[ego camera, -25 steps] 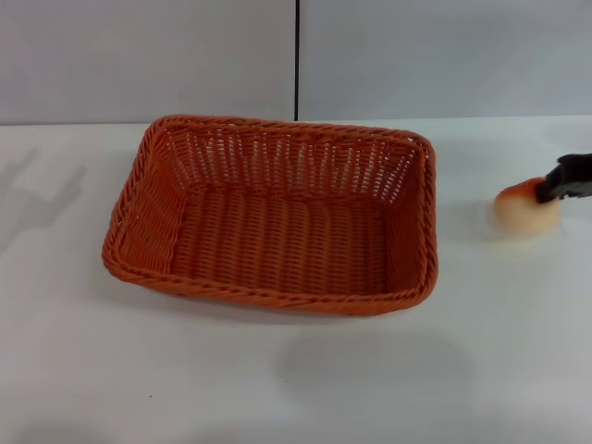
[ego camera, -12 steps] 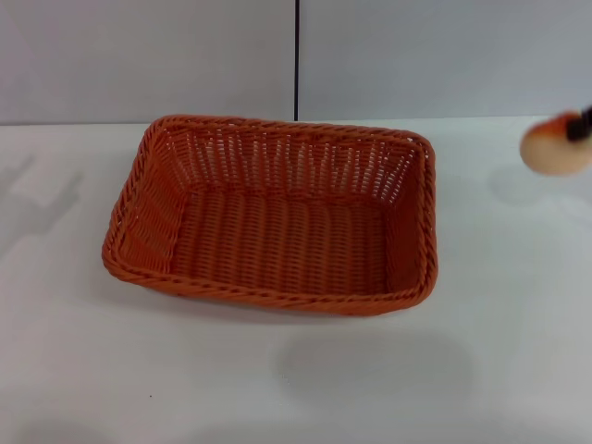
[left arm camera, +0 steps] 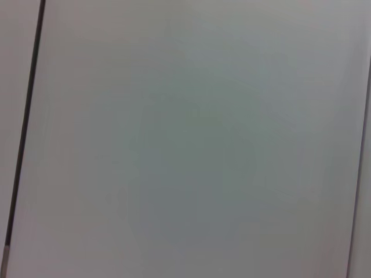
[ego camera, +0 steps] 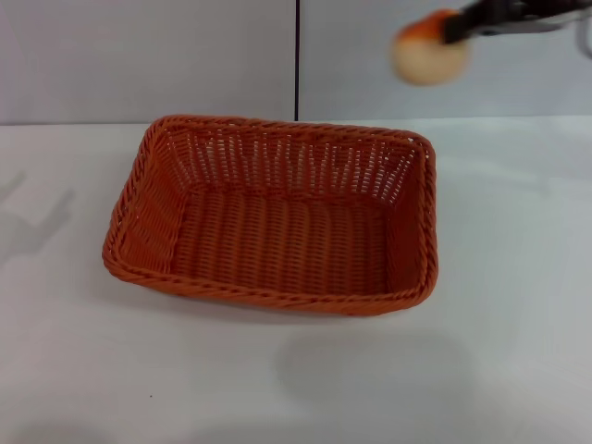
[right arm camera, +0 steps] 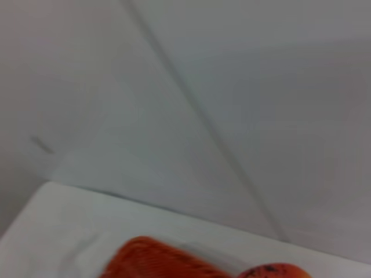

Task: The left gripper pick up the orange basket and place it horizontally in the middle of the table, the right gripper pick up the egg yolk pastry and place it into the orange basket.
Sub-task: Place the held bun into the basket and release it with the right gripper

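Observation:
The orange basket [ego camera: 277, 217] lies empty on the white table [ego camera: 277, 379], its long side running left to right near the middle. High above its far right corner, my right gripper [ego camera: 455, 26] comes in from the upper right, shut on the egg yolk pastry [ego camera: 428, 51], a cream bun with a browned top. In the right wrist view a corner of the orange basket [right arm camera: 156, 260] and the speckled top of the egg yolk pastry [right arm camera: 272, 270] show at the edge. My left gripper is out of view; its wrist view holds only a blank wall.
A grey wall [ego camera: 148, 55] with a dark vertical seam [ego camera: 297, 55] stands behind the table. Faint arm shadows fall on the table's left side [ego camera: 37, 222]. White tabletop surrounds the basket on all sides.
My right gripper has lifted the pastry off the table at the right and carried it up and left, to above the basket's far right corner. The basket has not moved.

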